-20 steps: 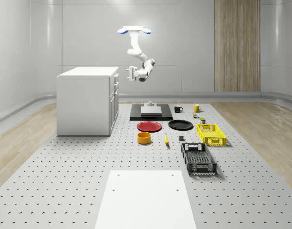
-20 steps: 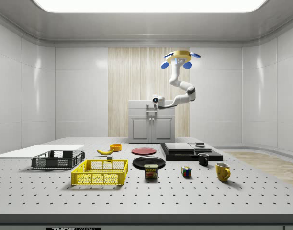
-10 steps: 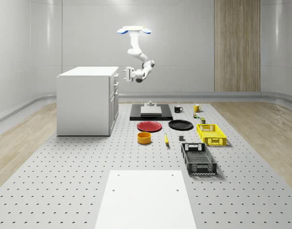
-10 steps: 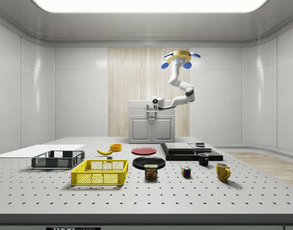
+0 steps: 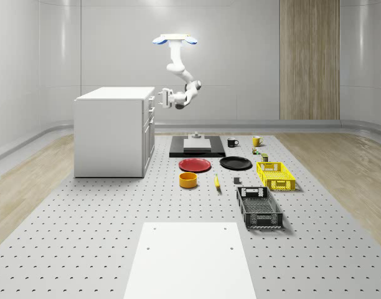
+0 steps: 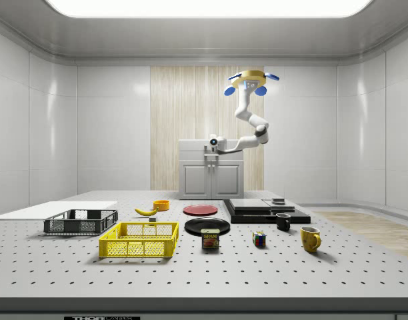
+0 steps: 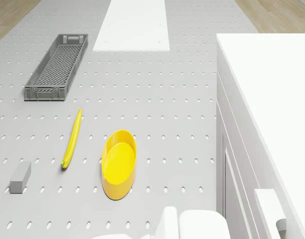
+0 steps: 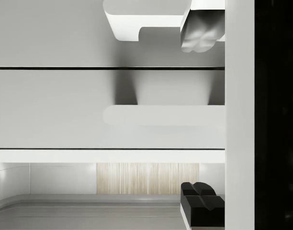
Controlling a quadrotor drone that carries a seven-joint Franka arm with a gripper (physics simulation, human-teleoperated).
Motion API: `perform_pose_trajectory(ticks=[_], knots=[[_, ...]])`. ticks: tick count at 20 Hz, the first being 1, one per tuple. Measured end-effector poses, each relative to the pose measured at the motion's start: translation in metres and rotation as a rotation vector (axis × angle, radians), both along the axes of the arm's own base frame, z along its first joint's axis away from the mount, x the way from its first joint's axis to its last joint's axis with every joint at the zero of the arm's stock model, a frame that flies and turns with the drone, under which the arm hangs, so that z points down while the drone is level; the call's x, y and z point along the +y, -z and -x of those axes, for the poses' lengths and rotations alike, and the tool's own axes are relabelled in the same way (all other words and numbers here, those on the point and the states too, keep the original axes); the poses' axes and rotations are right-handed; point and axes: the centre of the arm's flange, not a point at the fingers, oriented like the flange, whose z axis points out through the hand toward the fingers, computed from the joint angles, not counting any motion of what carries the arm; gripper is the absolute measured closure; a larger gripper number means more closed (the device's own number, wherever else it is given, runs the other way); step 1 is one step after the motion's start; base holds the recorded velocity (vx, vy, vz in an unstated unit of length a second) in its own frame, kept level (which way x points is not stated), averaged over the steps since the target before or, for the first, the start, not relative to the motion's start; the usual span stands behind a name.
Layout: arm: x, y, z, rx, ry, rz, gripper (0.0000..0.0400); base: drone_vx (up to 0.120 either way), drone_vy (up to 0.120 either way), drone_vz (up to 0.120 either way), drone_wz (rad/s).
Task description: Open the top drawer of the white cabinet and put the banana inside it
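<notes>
1. Since the earlier frames – tool [image 5: 161,96] has closed in on the white cabinet [image 5: 109,132], now just beside its top drawer [image 5: 150,103].
2. Drone [image 5: 175,40] – hovers beside the cabinet, above the bench [image 5: 84,218].
3. Tool state – fingers [image 8: 197,31] spread, grasping nothing.
4. Banana [image 7: 72,139] – on the bench near the yellow bowl [image 7: 119,163].
5. Handling note – straddle the top handle [image 8: 163,115] squarely, clench, then pull straight out.

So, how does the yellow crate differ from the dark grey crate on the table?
The yellow crate is bright yellow; the dark grey crate is charcoal. In the whole-scene view the dark grey crate looks longer and lies nearer the camera, with the yellow crate behind it. Both are open-topped, with perforated walls, and rest flat on the table.
</notes>
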Motion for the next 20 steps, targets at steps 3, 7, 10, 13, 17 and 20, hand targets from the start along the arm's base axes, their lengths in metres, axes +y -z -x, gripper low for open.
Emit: perform_pose_trajectory(ticks=[3, 7, 10, 13, 17, 20], knots=[[0.001, -0.009, -0.002, 0.000, 0.000, 0.000, 0.0000, 0.000, 0.000, 0.000, 0.000], [0.002, -0.019, -0.004, 0.000, 0.000, 0.000, 0.0000, 0.000, 0.000, 0.000, 0.000], [0.002, -0.022, -0.004, 0.000, 0.000, 0.000, 0.0000, 0.000, 0.000, 0.000, 0.000], [0.003, -0.022, -0.004, 0.000, 0.008, 0.000, 0.0000, 0.000, 0.000, 0.000, 0.000], [0.003, -0.019, -0.003, 0.000, 0.014, 0.000, 0.0000, 0.000, 0.000, 0.000, 0.000], [0.003, -0.015, -0.003, 0.000, 0.016, 0.000, 0.0000, 0.000, 0.000, 0.000, 0.000]])
